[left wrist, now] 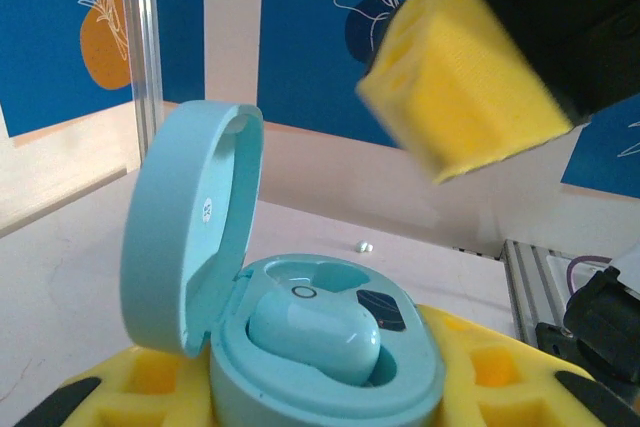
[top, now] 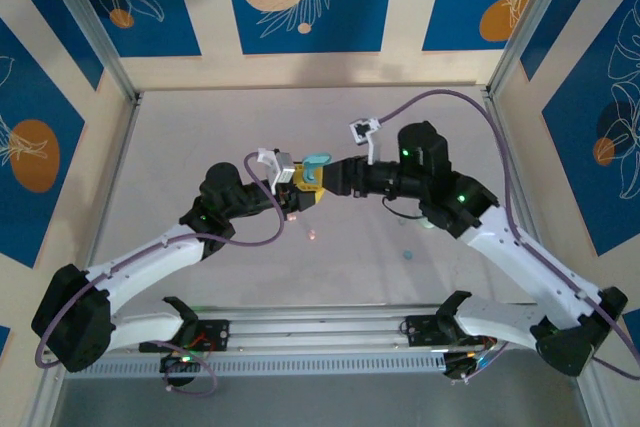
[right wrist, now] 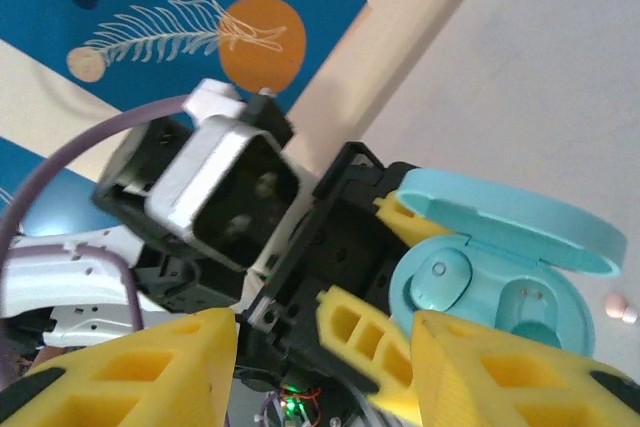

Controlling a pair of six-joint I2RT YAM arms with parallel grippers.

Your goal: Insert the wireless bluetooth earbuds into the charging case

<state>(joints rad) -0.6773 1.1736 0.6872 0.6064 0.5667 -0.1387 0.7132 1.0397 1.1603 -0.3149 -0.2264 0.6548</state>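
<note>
While our left gripper (left wrist: 320,397) clamps the open case (right wrist: 500,267), we should lift the parted right gripper (right wrist: 330,372) straight up, sparing the seated earbud (left wrist: 315,332).

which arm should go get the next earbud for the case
Right, most likely. The left gripper is clamped on the open charging case, while the right gripper is open and empty, and a loose teal earbud lies nearer its base.
</note>
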